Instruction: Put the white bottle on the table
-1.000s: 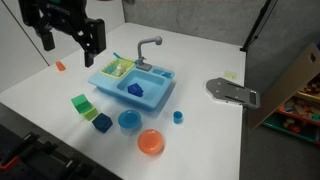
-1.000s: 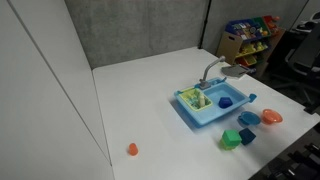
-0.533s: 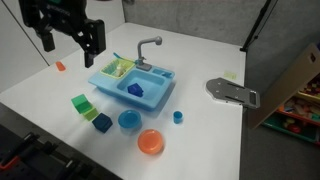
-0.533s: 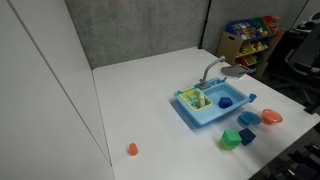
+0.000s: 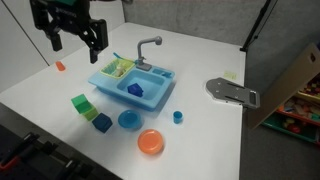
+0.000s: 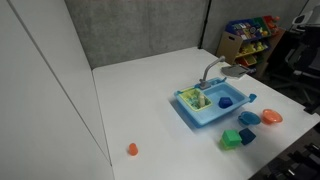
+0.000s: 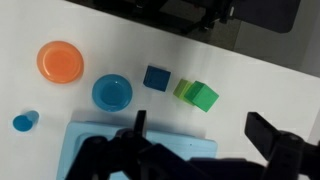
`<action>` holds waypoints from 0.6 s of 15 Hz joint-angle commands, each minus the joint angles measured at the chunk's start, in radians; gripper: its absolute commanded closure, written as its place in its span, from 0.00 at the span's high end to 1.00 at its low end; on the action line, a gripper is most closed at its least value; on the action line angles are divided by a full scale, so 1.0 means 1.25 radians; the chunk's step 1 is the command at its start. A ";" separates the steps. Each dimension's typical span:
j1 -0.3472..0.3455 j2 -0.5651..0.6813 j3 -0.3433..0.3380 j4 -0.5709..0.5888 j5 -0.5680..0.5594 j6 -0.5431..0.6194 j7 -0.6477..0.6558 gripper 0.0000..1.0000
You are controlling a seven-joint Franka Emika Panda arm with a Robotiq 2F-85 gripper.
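**Entry 1, gripper** (image 5: pixel 77 44): we log it hanging high above the white surface (image 5: pixel 200 55), off the end of the sink that holds the yellow-green items. Its fingers (image 7: pixel 266 135) are spread wide with nothing between them.

**Entry 2, white bottle** (image 5: pixel 230 75): we record only a faint cream spot among the yellow-green items in the sink, well apart from the gripper. It is too small for us to confirm its shape.

**Entry 3, light-blue toy sink** (image 5: pixel 150 98): it stands mid-surface with a grey faucet (image 5: pixel 148 45) at its back edge. One compartment holds yellow-green items; the other holds a dark blue piece (image 5: pixel 136 89).

**Entry 4, items in front of the sink:**
- two green cubes (image 5: pixel 82 104) touching each other
- a dark blue cube (image 5: pixel 102 122) just beside them
- a blue bowl (image 5: pixel 128 120)
- an orange bowl (image 5: pixel 150 142)
- a small blue cup (image 5: pixel 177 116) standing apart

**Entry 5, small orange object** (image 5: pixel 60 66): it lies alone near the surface's edge, below the gripper in an exterior view.
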 commanded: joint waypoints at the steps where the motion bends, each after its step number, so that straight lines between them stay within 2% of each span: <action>1: 0.004 0.058 0.041 0.037 0.016 0.056 0.032 1.00; 9: 0.022 0.201 0.130 0.109 0.000 0.210 0.151 1.00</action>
